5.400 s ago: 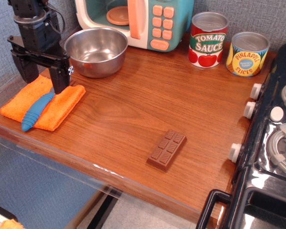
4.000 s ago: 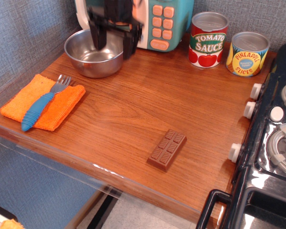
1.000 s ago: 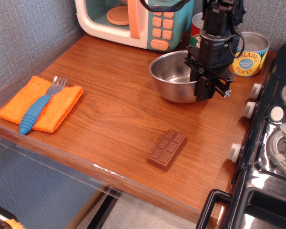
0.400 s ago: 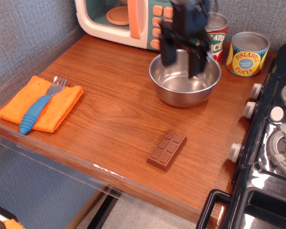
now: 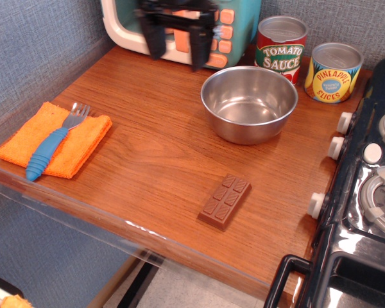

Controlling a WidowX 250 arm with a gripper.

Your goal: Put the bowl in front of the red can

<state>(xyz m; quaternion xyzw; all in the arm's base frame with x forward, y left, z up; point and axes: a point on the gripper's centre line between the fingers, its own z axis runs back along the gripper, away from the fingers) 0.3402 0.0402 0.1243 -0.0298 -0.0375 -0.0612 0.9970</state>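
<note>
The bowl [image 5: 249, 104] sat upright, mouth up, on the counter [image 5: 147, 154] just before the red can [image 5: 280, 44]. The claw [image 5: 177, 40] hovered blurred by the toy microwave [image 5: 179, 25], prongs apart, empty.

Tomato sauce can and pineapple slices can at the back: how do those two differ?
The tomato sauce can is taller; the pineapple slices can is shorter. The tomato sauce can has a red label with tomato pictures and a green band, while the pineapple slices can is yellow with blue. The tomato sauce can stands right behind the steel bowl; the pineapple slices can stands off to the side, nearer the stove. Both are upright with silver lids.
</note>
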